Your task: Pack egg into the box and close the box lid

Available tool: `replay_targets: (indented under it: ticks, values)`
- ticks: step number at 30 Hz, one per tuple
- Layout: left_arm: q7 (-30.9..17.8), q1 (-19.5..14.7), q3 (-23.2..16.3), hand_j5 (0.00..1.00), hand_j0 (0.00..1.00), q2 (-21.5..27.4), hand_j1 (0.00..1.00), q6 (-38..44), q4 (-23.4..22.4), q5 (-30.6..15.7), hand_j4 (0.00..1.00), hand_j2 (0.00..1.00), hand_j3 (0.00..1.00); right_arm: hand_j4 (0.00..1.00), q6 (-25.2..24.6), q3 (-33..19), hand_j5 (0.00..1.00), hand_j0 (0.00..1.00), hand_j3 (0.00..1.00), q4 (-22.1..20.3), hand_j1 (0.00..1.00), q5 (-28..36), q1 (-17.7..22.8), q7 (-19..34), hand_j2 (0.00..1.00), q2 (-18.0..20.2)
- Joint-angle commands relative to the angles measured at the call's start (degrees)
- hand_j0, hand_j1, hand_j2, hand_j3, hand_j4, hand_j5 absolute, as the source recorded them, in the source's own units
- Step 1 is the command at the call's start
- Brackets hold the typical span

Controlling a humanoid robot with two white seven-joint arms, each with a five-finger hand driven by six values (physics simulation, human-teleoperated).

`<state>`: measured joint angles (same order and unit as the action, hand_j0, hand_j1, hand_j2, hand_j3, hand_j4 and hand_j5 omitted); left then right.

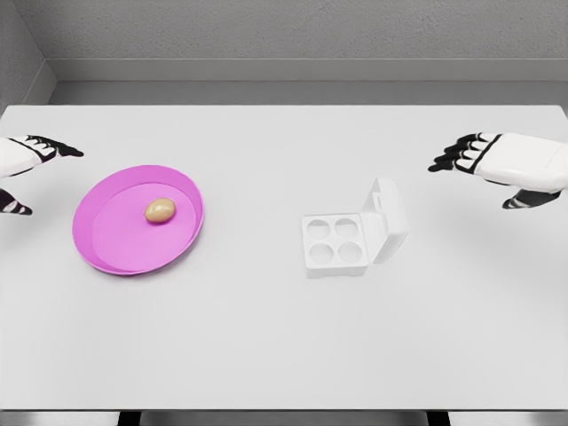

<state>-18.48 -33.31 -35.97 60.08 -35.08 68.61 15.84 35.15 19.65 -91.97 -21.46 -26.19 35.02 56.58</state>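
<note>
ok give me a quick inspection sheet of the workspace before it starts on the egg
Surface: white table, flat and evenly lit.
Job's things: one tan egg lies in the pink plate on the table's left part. The white egg box sits right of centre, its lid tilted up on the right side, all four cups empty.
Clutter: nothing seen.
Hands: left hand at the left edge, fingers spread, holding nothing. Right hand at the right edge, fingers relaxed, holding nothing. Both are apart from plate and box.
Cables: nothing seen.
Surroundings: grey wall behind the table; dark table legs show at the bottom edge.
</note>
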Motion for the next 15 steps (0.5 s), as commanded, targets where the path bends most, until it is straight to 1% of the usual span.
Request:
replay_targets:
  ticks: [1, 4, 5, 6, 7, 8, 9, 10, 11, 12, 15]
  values:
    - [0.02, 0.0, 0.03, 1.0, 1.0, 0.04, 1.0, 0.08, 0.03, -0.29, 1.0, 1.0, 1.0, 1.0, -0.15, 0.12, 1.0, 1.0, 1.0, -0.14, 1.0, 0.19, 0.0, -0.02, 1.0, 0.02]
    - [-0.07, 0.0, -0.15, 1.0, 1.0, -0.05, 1.0, 0.08, 0.21, -0.29, 1.0, 1.0, 1.0, 1.0, -0.15, -0.84, 1.0, 1.0, 1.0, -0.32, 1.0, 0.28, -0.09, -0.02, 1.0, 0.02]
    - [0.02, -2.27, -0.24, 1.0, 1.0, -1.8, 1.0, 0.08, -0.49, -0.38, 1.0, 1.0, 1.0, 1.0, -0.15, -1.54, 1.0, 1.0, 1.0, -0.32, 1.0, 0.37, 0.17, -0.02, 1.0, 0.37]
    - [0.2, -4.13, -2.08, 1.0, 1.0, -2.42, 1.0, 0.08, 0.21, -0.46, 1.0, 1.0, 1.0, 1.0, -0.15, -1.72, 1.0, 1.0, 1.0, 0.04, 1.0, 0.28, 0.26, -0.02, 1.0, 0.9]
    - [-0.06, -5.36, -4.36, 1.0, 1.0, -2.78, 1.0, 0.08, 2.22, -0.55, 1.0, 1.0, 1.0, 1.0, -0.15, -2.34, 1.0, 1.0, 1.0, 0.04, 1.0, 0.28, 0.18, -0.02, 1.0, 2.21]
    - [-0.24, -9.14, -10.07, 1.0, 1.0, -4.62, 1.0, 0.08, 5.39, -0.46, 1.0, 1.0, 1.0, 1.0, -0.15, -3.31, 1.0, 1.0, 1.0, 0.3, 1.0, 0.46, 1.05, -0.02, 1.0, 3.71]
    - [-0.15, -10.37, -11.14, 1.0, 1.0, -4.71, 1.0, 0.08, 6.27, -0.73, 1.0, 1.0, 1.0, 1.0, -0.15, -3.39, 1.0, 1.0, 1.0, 0.3, 1.0, 0.46, 1.58, -0.02, 1.0, 4.94]
    - [-0.15, -10.9, -11.31, 1.0, 1.0, -5.41, 1.0, 0.08, 7.24, -0.64, 1.0, 1.0, 1.0, 1.0, -0.15, -3.39, 1.0, 1.0, 1.0, 0.21, 1.0, 0.46, 1.76, -0.02, 1.0, 5.03]
    - [-0.24, -10.81, -11.4, 1.0, 1.0, -6.99, 1.0, 0.08, 7.07, -0.46, 1.0, 1.0, 1.0, 1.0, -0.15, -3.22, 1.0, 1.0, 1.0, 0.04, 1.0, 0.37, 1.93, -0.02, 1.0, 5.2]
    - [-0.24, -10.99, -11.4, 1.0, 1.0, -7.08, 1.0, 0.08, 7.06, -0.46, 1.0, 1.0, 1.0, 1.0, -0.15, -3.22, 1.0, 1.0, 1.0, -0.58, 1.0, 0.37, 2.46, -0.02, 1.0, 5.12]
    - [-0.24, -11.07, -11.84, 1.0, 1.0, -7.7, 1.0, 0.08, 7.24, -0.29, 1.0, 1.0, 1.0, 1.0, -0.15, -2.43, 1.0, 1.0, 1.0, -4.45, 1.0, 0.37, 3.34, -0.02, 1.0, 4.68]
